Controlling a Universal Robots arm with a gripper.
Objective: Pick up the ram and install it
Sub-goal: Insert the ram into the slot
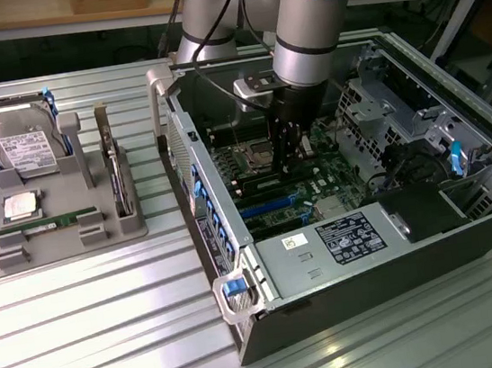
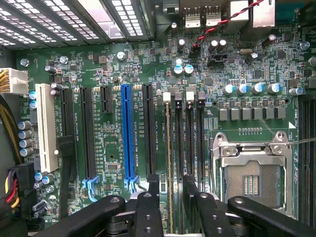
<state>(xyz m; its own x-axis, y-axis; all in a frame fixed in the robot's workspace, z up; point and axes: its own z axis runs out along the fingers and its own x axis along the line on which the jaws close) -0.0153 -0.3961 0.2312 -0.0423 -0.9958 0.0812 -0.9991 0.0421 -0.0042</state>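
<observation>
The ram [image 2: 170, 148] stands in a slot of the motherboard [image 2: 113, 138], between the jaws, which are spread apart either side.

The exterior view looks down at an angle from above and in front of the metal table [image 1: 84, 332], far enough back to take in the whole open computer case [image 1: 372, 249] and the grey parts tray [image 1: 64, 249] on the exterior view's left. The wrist view looks straight down from close above the motherboard [image 2: 113, 148] inside the case. Both views share that motherboard [image 1: 319, 183] and its empty processor socket [image 2: 252, 177]
</observation>
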